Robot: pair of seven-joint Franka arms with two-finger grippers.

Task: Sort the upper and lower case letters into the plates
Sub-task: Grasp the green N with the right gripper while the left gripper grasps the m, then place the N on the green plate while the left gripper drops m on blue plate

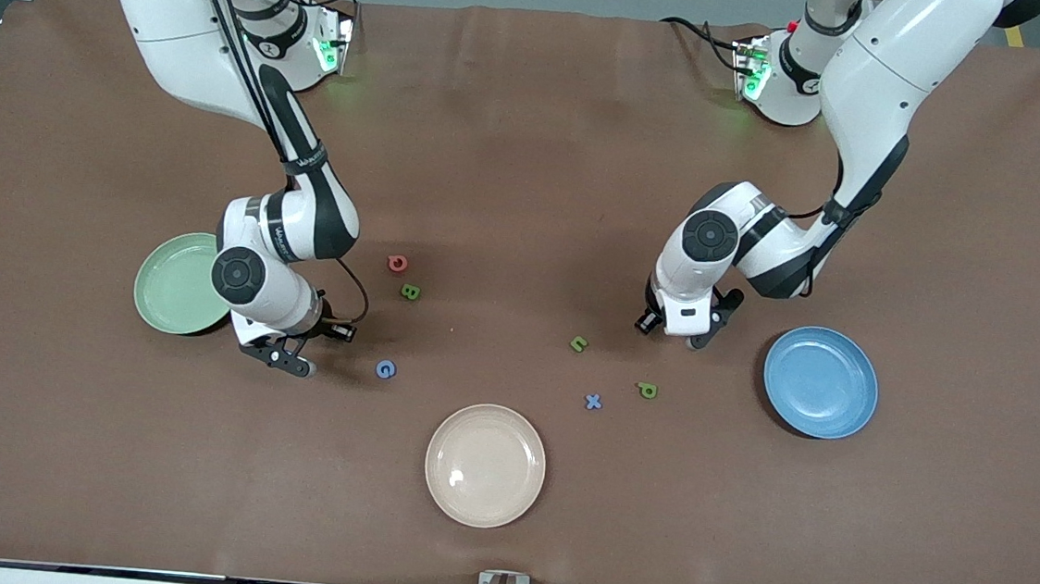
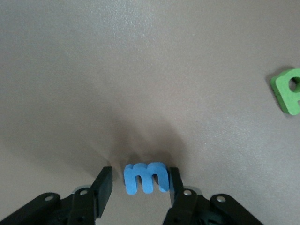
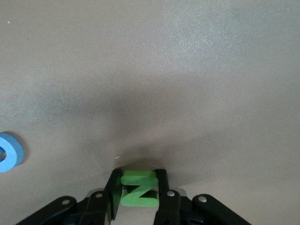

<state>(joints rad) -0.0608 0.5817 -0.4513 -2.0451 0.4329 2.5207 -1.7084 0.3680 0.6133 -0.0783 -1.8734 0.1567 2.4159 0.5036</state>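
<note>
Holding the green Z tight in the right jaws, low at the counter just beside the mint green plate. Straddling the blue m with the left jaws, half narrowed, one finger touching the letter and a gap showing at the other; down on the counter near the blue plate. Could shove the m sideways if closed unevenly from here, twisting it out of line or popping it free of a thin edge grip. Might lose the Z on the lift too, being pinched near the fingertips only. Hard to read the Z as upper or lower case, so risking the wrong plate. Should also mind the cream plate, nearest the front camera and no part of the sort. Worth keeping clear of the green p lying near the m.
</note>
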